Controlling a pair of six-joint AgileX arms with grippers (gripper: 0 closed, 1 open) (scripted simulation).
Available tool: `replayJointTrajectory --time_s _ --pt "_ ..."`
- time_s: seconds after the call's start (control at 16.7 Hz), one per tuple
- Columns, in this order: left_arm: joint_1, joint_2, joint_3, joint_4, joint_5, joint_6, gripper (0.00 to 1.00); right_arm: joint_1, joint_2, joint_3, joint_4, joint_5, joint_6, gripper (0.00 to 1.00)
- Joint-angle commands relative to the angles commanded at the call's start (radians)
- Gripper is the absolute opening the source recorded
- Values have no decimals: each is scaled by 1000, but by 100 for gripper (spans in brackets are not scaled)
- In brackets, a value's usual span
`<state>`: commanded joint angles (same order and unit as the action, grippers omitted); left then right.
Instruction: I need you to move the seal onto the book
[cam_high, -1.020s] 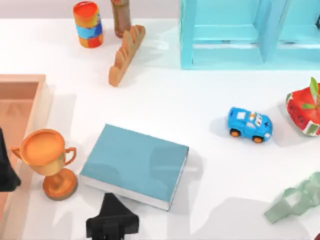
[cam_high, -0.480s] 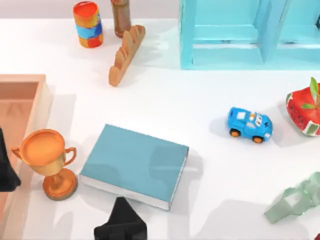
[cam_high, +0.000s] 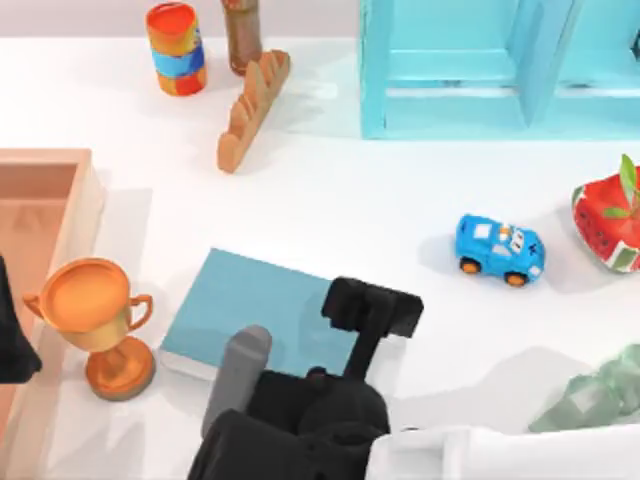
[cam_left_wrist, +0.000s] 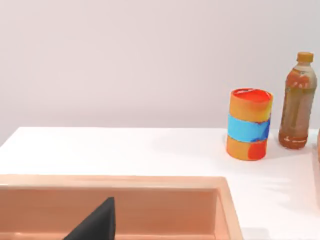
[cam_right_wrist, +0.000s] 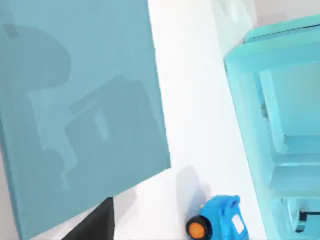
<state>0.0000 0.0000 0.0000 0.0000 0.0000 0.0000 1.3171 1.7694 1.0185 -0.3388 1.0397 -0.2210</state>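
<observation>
My right arm's claw (cam_high: 370, 305) hangs over the book (cam_high: 240, 305); I cannot tell its state. It carries no seal to lower onto the cover.

The book (cam_high: 245, 315) is laid near-left, a trophy (cam_high: 95, 320) at its left, a car (cam_high: 499, 249) well right.

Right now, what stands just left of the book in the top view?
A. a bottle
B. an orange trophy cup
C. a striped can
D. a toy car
B: the orange trophy cup stands beside the left edge of the book; the other three sit farther off.
</observation>
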Motion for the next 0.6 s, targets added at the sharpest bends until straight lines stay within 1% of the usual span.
replayJointTrajectory --time_s 0.18,0.42,0.6 --pt "0 0 0 0 0 0 100 -231 -270 -137 44 -196 48 100" --pt "0 0 0 0 0 0 100 -570 -720 -380 114 -479 115 100" --pt "0 0 0 0 0 0 100 -813 -1058 -571 168 -671 158 100"
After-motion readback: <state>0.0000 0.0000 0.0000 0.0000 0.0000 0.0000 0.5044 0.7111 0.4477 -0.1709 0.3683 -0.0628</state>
